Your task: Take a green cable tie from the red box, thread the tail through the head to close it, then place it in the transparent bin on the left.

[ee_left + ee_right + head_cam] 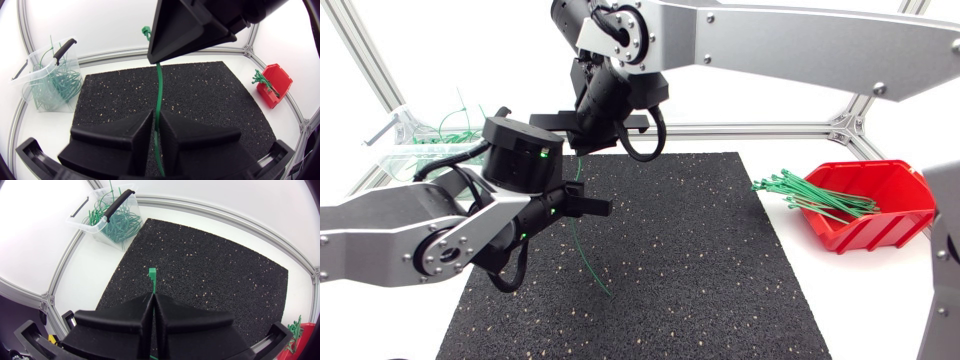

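A single green cable tie (582, 250) hangs upright over the black mat (700, 270), with its tail trailing down to the mat. My right gripper (582, 145) is shut on its upper part, and the tie's head (152, 277) sticks out just past the fingertips. Directly below, my left gripper (578, 195) is closed around the strap (160, 90), its fingers (135, 132) pressing it from both sides. In the left wrist view my right gripper (155, 59) sits just ahead of my left gripper (157, 117). The red box (880, 200) at the right holds several green ties (810, 195).
The transparent bin (430, 140) at the back left holds several closed green ties and has a black handle (62, 50). Aluminium frame rails (760, 128) run along the back edge of the table. White tabletop surrounds the mat.
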`<action>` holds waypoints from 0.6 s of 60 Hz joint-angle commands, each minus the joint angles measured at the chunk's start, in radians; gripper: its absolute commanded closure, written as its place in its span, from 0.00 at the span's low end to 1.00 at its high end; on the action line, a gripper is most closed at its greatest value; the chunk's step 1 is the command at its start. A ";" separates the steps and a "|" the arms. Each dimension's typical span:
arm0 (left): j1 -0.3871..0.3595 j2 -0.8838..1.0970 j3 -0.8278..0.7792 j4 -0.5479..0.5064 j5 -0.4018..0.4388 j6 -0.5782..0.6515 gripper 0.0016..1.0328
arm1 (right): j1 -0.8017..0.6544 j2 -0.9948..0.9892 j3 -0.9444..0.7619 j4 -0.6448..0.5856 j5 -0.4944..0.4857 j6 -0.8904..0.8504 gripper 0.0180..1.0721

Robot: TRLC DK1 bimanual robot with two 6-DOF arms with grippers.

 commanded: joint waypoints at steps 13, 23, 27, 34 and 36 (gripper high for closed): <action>-0.004 -0.005 -0.027 0.019 0.002 0.025 0.97 | 0.011 0.021 0.005 -0.019 0.008 0.016 0.95; -0.002 -0.007 -0.029 0.008 0.002 0.025 0.97 | 0.017 0.011 -0.002 -0.018 0.022 0.014 0.95; 0.000 -0.014 -0.036 0.008 0.004 0.027 0.97 | 0.018 0.008 -0.007 -0.015 0.025 0.013 0.95; 0.015 -0.033 -0.053 0.016 0.044 0.042 0.97 | 0.018 -0.004 -0.019 -0.009 0.037 0.006 0.94; 0.021 -0.041 -0.061 0.018 0.057 0.045 0.97 | 0.018 -0.006 -0.021 -0.009 0.037 0.005 0.93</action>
